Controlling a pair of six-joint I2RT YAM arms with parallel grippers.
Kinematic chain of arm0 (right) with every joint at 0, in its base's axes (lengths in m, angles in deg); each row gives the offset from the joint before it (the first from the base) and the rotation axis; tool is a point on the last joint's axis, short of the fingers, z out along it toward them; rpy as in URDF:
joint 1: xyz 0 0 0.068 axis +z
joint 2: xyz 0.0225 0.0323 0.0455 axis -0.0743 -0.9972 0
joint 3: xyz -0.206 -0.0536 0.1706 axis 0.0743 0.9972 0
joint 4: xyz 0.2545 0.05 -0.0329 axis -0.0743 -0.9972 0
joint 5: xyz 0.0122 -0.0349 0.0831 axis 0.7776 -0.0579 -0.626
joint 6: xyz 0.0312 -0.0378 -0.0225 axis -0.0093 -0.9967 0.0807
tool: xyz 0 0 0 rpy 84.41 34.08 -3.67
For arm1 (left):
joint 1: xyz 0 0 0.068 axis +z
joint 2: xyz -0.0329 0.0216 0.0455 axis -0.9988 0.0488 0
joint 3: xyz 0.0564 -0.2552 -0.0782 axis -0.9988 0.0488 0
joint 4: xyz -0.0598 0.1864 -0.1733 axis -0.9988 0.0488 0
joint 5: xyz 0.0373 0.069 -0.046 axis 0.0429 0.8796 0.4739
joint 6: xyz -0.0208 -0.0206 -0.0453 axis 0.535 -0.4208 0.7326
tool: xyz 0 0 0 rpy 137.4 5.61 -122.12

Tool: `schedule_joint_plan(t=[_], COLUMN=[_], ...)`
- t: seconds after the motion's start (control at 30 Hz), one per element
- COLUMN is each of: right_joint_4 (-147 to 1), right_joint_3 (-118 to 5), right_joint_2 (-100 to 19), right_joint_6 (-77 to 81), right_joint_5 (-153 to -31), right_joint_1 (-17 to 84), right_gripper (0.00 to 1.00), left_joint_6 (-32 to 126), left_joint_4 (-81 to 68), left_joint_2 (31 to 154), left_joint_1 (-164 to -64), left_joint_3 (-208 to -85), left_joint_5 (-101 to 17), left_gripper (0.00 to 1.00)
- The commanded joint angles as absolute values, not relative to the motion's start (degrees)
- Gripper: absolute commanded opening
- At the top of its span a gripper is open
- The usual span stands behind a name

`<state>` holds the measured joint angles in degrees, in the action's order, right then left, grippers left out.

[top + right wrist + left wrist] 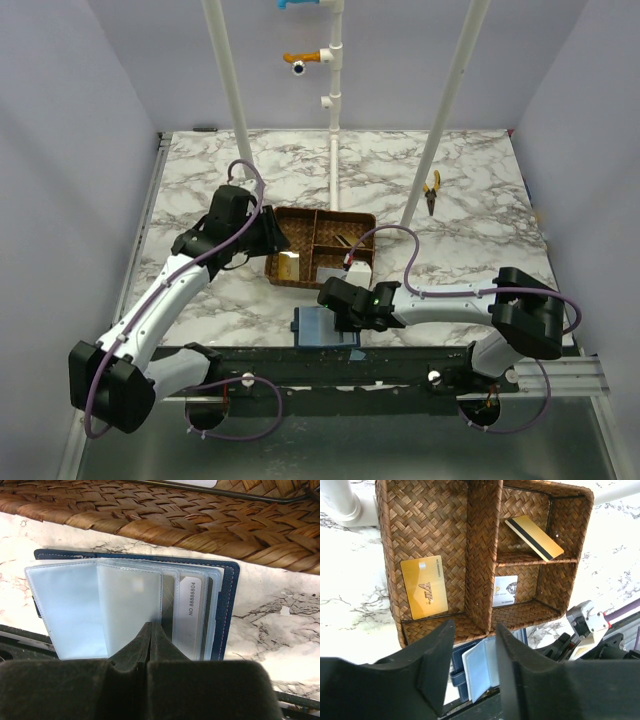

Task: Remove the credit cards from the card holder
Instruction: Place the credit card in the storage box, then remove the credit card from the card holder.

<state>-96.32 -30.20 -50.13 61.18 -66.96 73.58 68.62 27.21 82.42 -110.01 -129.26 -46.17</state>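
The card holder (130, 600) lies open beneath pressed-together right fingers (132, 652); left fingers (436, 665) apart

A gold card (424, 586) in brown woven tray (481, 555); navy card holder (228, 610) with frosted sleeves; grey-veined white marble table (480, 190).

Marbled white-and-grey worktop (480, 180) enclosed by plain pale walls (70, 90); three white poles (228, 70) stand at rear. Lighting even.

White arms (165, 295), blk joints, purple cables (247, 170)
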Motion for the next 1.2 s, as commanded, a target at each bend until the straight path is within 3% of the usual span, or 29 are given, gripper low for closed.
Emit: schedule_joint_plan(t=[0.0, 0.13, 0.33, 0.77, 1.17], right_joint_4=[-100.5, -100.7, -100.5, -99.1, -98.6], right_joint_3=[-28.7, -29.2, -30.1, -30.8, -29.9], right_joint_2=[-52.4, -52.9, -53.5, -54.8, -54.5], right_joint_6=[60.1, 59.7, 59.5, 59.2, 60.5], right_joint_5=[-66.3, -66.4, -66.8, -68.8, -69.4], right_joint_1=[73.3, 73.3, 73.3, 73.3, 73.3], right_gripper=[0.01, 0.01, 0.01, 0.01, 0.01], left_joint_6=[67.8, 68.8, 72.1, 81.0, 83.3], left_joint_4=[26.2, 26.2, 25.7, 16.1, 6.6], left_joint_2=[77.6, 74.1, 70.0, 73.3, 82.8], left_joint_1=[-109.7, -111.0, -116.1, -130.2, -135.1], left_joint_3=[-124.9, -120.6, -114.1, -104.9, -103.2], left_joint_5=[-48.8, -50.3, -51.0, -50.2, -52.6], left_gripper=[0.34, 0.2, 0.09, 0.04, 0.0])
